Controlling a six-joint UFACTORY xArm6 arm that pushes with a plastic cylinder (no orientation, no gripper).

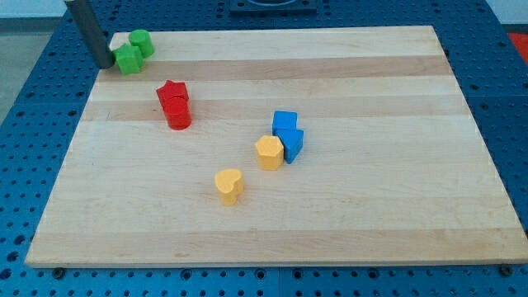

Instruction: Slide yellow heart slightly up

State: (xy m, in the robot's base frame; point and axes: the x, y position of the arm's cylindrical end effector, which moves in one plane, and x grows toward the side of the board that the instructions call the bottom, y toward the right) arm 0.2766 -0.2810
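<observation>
The yellow heart (229,186) lies on the wooden board (396,206), left of centre toward the view's bottom. My tip (103,64) is at the board's top left corner, just left of a green star (128,59) and a green cylinder (142,42). The tip is far from the yellow heart, up and to the left of it.
A red star (172,93) and a red cylinder (178,115) sit touching at upper left. A yellow hexagon (269,153) touches a blue block (292,143), with a blue cube (285,122) just above.
</observation>
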